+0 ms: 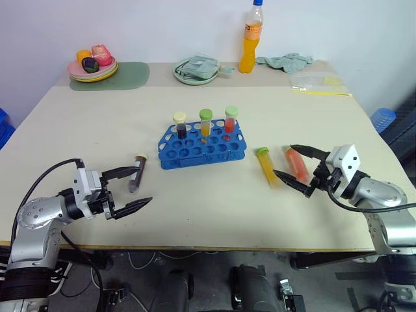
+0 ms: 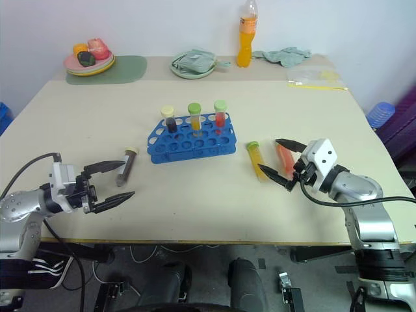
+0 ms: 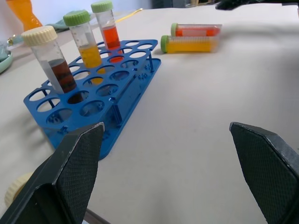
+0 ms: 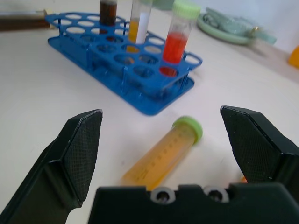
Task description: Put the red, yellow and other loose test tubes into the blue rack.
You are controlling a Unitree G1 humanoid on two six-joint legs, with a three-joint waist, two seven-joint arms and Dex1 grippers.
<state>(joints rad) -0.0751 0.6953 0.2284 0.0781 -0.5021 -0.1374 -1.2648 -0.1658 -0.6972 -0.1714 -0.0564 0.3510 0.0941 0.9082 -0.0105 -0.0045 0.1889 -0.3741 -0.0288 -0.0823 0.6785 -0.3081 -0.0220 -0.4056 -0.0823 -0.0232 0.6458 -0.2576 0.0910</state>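
Rack (image 1: 202, 144) sat mid-tabletop (image 1: 214, 208), three capped tubes already standing in its back row: dark, yellow, red. Three more lay loose. Yellow tube (image 1: 268, 167) and red tube (image 1: 296, 162) lay side by side right of the rack, caps toward the far edge, long axes running roughly near-to-far. Dark tube (image 1: 138, 171) lay left of the rack, cream cap at the far end, same near-to-far lie.

I had the right gripper (image 1: 296, 168) low over the tabletop, pointing in toward the rack, jaws spread wide and empty. In the head views the red tube lay between the fingers and the yellow just beyond the tips; the right wrist view put the yellow tube between the open fingers, cap toward the rack. Right arm was plainly the nearer for both. Their long axes ran across the gripper's approach, which I judged good for a pinch across the barrel.

Left gripper (image 1: 130, 188) also gaped, holding nothing, the dark tube lying at its far finger.

Hard to read: whether either finger touched a tube. Red tube's cap end was partly covered by the right gripper's far finger.
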